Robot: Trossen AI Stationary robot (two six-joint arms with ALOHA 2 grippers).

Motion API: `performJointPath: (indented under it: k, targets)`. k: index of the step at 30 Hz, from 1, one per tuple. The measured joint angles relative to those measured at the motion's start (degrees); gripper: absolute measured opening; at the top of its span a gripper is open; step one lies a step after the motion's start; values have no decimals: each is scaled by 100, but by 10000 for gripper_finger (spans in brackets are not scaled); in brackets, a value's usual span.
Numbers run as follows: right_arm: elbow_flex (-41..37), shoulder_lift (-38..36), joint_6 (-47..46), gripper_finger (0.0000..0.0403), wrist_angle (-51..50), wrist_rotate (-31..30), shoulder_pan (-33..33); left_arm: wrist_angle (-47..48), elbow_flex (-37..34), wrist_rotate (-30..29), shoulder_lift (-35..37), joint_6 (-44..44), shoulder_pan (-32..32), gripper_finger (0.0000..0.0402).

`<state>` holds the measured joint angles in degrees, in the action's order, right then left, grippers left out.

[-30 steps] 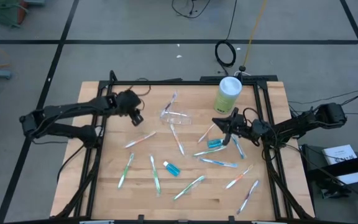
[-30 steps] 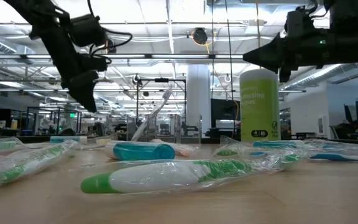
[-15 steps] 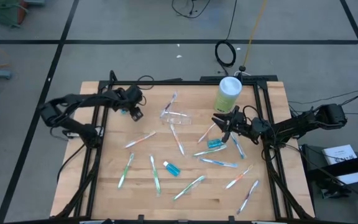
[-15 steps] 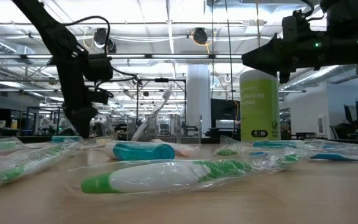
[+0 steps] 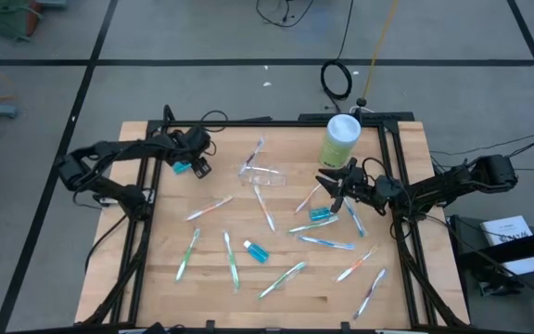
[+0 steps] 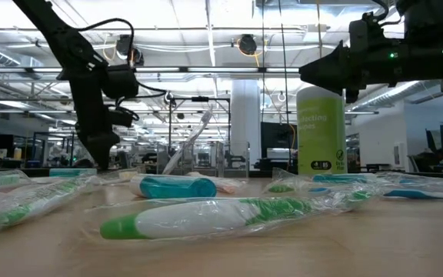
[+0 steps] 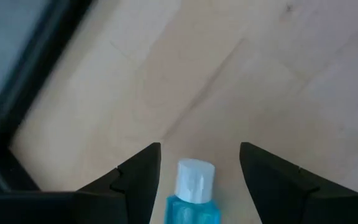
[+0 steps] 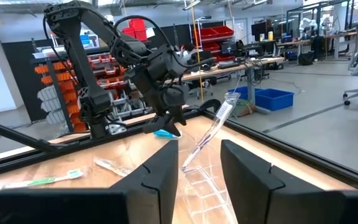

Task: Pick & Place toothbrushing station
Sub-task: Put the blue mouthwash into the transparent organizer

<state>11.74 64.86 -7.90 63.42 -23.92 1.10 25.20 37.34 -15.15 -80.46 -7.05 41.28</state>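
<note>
My left gripper (image 5: pixel 193 160) is open at the table's far left, low over the wood. A small teal-blue tube (image 7: pixel 194 193) with a white cap lies between its fingers, with a gap on each side; it also shows in the high view (image 5: pixel 184 168). My right gripper (image 5: pixel 336 186) is open and empty, hovering above a second teal tube (image 5: pixel 320 214). A third tube (image 5: pixel 256 250) lies mid-table. Several pastel toothbrushes (image 5: pixel 230 255) lie scattered on the wood. The clear container (image 5: pixel 265 174) lies at the far middle, and one toothbrush (image 8: pixel 213 134) leans up out of it.
A tall green-and-white canister (image 5: pixel 341 139) stands at the far right, just behind my right gripper. Black frame rails (image 5: pixel 146 213) run along the table's sides. Bare wood lies at the far left corner and along the near left edge.
My left gripper has gone down to the table and a little toward the far left corner, its arm folding in. The teal tube now shows on the wood beside it.
</note>
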Motion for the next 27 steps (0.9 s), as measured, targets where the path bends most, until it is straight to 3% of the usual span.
performJointPath:
  k: [13,23,27]
  targets:
    - [-2,0,-46,116,-19,15,0,144,26,172,-496,104,275,221]
    - [-1,0,-42,114,-31,15,0,152,17,236,-523,290,275,90]
    - [-2,0,-42,114,-28,15,0,174,15,224,-469,412,279,84]
